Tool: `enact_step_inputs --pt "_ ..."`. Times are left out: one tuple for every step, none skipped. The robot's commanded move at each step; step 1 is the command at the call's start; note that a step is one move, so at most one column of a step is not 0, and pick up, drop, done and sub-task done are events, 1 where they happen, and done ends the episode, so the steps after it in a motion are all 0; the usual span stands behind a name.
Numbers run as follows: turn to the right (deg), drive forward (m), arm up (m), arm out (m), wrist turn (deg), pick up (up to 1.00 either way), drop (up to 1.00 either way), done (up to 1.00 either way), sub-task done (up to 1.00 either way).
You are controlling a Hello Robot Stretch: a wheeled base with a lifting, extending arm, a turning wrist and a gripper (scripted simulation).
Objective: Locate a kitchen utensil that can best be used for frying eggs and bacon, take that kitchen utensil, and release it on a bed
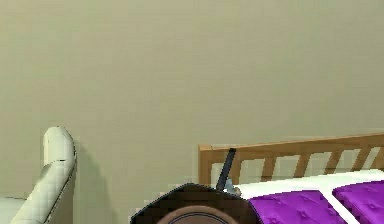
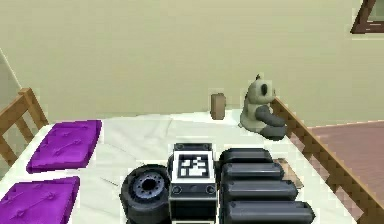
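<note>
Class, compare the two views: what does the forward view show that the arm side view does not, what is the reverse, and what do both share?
Forward view's own: a pale rounded armrest at its left. Arm side view's own: a toy panda and a small brown thing on the bed, the wooden footboard, and the robot's arm with a white marker square. Shared: the bed, its purple pillows, the wooden headboard and the plain wall.

The bed [image 2: 160, 135] is white with a light brown wooden frame [image 1: 290, 147]; pillows [image 2: 65, 143] purple; panda toy [image 2: 262, 105] grey and white; wall [image 2: 150, 50] beige.
</note>
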Motion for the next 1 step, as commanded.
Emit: enact_step_inputs --pt "0.0 0.00 0.00 0.48 0.0 0.00 0.00 0.00 0.00"
